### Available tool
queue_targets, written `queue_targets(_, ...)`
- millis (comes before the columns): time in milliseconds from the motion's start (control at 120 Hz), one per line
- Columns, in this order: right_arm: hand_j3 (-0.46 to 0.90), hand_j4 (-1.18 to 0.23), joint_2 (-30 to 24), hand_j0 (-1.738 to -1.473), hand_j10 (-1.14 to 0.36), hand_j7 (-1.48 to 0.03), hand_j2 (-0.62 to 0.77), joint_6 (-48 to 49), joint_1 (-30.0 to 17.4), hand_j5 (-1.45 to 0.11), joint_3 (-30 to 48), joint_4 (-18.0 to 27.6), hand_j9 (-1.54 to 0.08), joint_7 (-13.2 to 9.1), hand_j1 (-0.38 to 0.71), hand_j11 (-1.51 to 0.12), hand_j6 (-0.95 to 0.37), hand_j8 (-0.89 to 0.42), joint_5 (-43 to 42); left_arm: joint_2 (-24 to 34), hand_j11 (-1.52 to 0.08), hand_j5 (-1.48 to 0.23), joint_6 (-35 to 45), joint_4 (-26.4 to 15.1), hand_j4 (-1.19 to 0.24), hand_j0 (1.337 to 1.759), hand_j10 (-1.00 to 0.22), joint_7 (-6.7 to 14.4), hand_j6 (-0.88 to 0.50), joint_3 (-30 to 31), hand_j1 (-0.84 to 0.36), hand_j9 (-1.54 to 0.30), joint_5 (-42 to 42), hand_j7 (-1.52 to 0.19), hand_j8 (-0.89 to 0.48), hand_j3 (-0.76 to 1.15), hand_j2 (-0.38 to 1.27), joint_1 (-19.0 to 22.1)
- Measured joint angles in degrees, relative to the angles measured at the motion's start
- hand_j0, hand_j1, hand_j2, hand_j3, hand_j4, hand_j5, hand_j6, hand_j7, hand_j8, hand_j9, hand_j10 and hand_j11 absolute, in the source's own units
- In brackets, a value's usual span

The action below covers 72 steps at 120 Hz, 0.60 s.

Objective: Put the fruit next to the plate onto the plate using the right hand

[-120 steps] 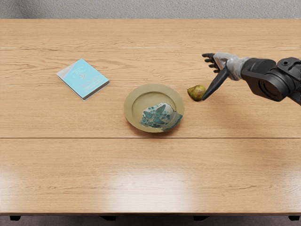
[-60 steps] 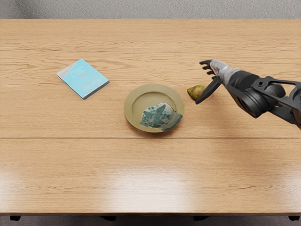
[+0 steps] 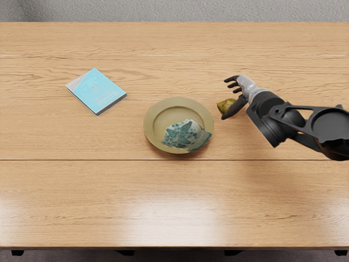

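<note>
The table (image 3: 174,191) was honey-coloured wood with grain lines. The plate (image 3: 155,112) was olive-tan with a teal-and-white leafy patch. The book (image 3: 96,91) was turquoise, the pear (image 3: 224,104) yellow-green, the right hand (image 3: 238,90) black.

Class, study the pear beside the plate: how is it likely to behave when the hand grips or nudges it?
The pear looks rounded, so a nudge would probably roll it. Its smooth skin may slip from the spread fingers of the right hand. It looks solid, so it should keep its shape.
</note>
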Motion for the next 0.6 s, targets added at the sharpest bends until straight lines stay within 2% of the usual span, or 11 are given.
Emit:
queue_targets(175, 0.0, -0.26, 1.34, -1.658, -0.26, -0.34, -0.05, -0.07, 1.32, -0.34, -1.46, -0.71, -0.34, -1.8, -0.03, -0.34, -0.26, -0.26, 0.02, 0.0, -0.03, -0.03, 0.0, 0.0, -0.02, 1.658, -0.02, 0.0, -0.02, 0.0, 0.32, -0.03, 0.0, -0.03, -0.02, 0.0, 0.0, 0.0)
queue_targets(450, 0.0, -0.27, 1.96, -1.658, -0.27, -0.35, -0.05, 0.78, 4.13, -0.35, -3.15, -0.86, -0.35, -8.0, -0.03, -0.35, -0.27, -0.27, 0.02, 0.0, -0.03, -0.03, 0.01, 0.0, -0.02, 1.658, -0.02, 0.0, -0.02, 0.0, 0.32, -0.03, 0.0, -0.03, -0.02, 0.0, 0.0, 0.0)
queue_targets(600, 0.0, -0.27, 3.08, -1.658, -0.27, -0.35, -0.05, 0.83, 4.81, -0.35, -4.09, -1.92, -0.35, -9.24, -0.03, -0.35, -0.27, -0.27, 0.04, 0.0, -0.03, -0.03, -0.01, 0.0, -0.02, 1.658, -0.02, 0.0, -0.02, 0.0, 0.32, -0.03, 0.0, -0.03, -0.02, 0.0, 0.0, 0.0)
